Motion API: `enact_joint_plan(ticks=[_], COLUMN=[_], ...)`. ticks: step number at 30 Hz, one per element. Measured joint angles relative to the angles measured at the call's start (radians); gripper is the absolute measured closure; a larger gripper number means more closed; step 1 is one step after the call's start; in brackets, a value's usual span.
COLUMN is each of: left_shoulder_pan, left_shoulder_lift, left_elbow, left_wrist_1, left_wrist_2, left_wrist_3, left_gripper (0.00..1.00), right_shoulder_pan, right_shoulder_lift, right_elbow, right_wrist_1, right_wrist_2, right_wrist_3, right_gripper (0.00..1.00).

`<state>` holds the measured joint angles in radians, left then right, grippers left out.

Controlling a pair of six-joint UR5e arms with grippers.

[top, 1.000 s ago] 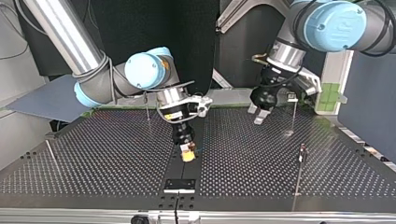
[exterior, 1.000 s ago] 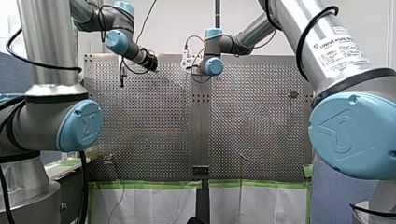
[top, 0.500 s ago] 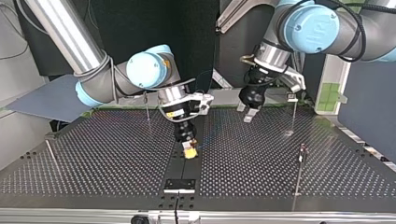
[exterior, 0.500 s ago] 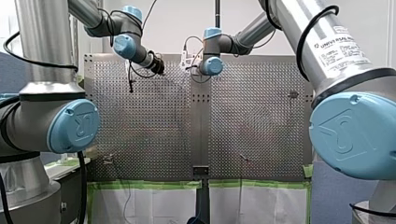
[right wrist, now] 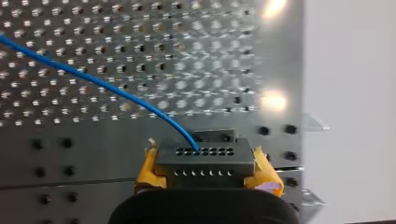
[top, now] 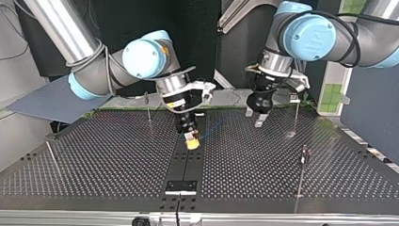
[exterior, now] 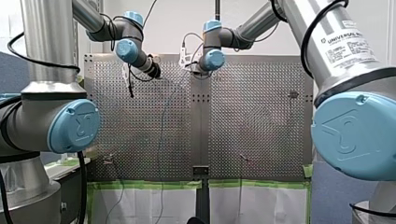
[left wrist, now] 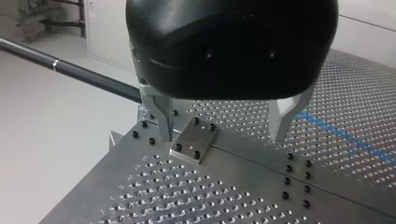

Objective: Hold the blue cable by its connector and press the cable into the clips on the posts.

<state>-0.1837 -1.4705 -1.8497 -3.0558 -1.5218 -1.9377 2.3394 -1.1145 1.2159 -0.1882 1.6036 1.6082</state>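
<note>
Right gripper (right wrist: 203,163): yellow pads (right wrist: 266,175) pinching the connector (right wrist: 201,157), just above the table (right wrist: 116,37).
Cable (right wrist: 93,79): blue, slants away from the connector over the table's holes.
Left gripper (left wrist: 222,136): metal fingers (left wrist: 161,116) spread wide above a small bolted plate (left wrist: 194,140).

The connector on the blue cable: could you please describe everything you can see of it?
The connector is a small grey rectangular block, plastic-looking, with a row of round holes above a row of slots. The blue cable enters one hole. My right end effector clamps it between yellow pads, over the perforated table.
</note>
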Motion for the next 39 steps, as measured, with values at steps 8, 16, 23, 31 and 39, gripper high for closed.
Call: enact_joint_plan(ticks=[8, 16, 23, 31, 39], left_shoulder_pan=[0.023, 0.027, 0.020, 0.026, 0.035], left_shoulder_lift=[-0.005, -0.007, -0.035, -0.107, -0.151], left_elbow=[0.000, 0.000, 0.008, 0.052, 0.062], left_wrist_1=[0.008, -0.017, 0.005, -0.023, -0.029], left_wrist_2=[0.062, 0.134, 0.198, 0.266, 0.279], left_wrist_3=[-0.072, -0.143, -0.207, -0.281, -0.347], left_gripper=[0.02, 0.02, 0.02, 0.02, 0.02], right_shoulder_pan=[0.002, 0.002, 0.002, 0.003, 0.002], right_shoulder_lift=[-0.011, -0.012, -0.012, -0.012, -0.011], right_elbow=[0.001, 0.002, 0.002, 0.002, 0.001], right_wrist_1=[0.000, 0.000, -0.001, -0.001, -0.002], right_wrist_2=[0.001, 0.001, 0.000, 0.000, 0.000], right_wrist_3=[-0.001, -0.002, -0.003, -0.003, -0.003], right_gripper=[1.00, 1.00, 1.00, 1.00, 1.00])
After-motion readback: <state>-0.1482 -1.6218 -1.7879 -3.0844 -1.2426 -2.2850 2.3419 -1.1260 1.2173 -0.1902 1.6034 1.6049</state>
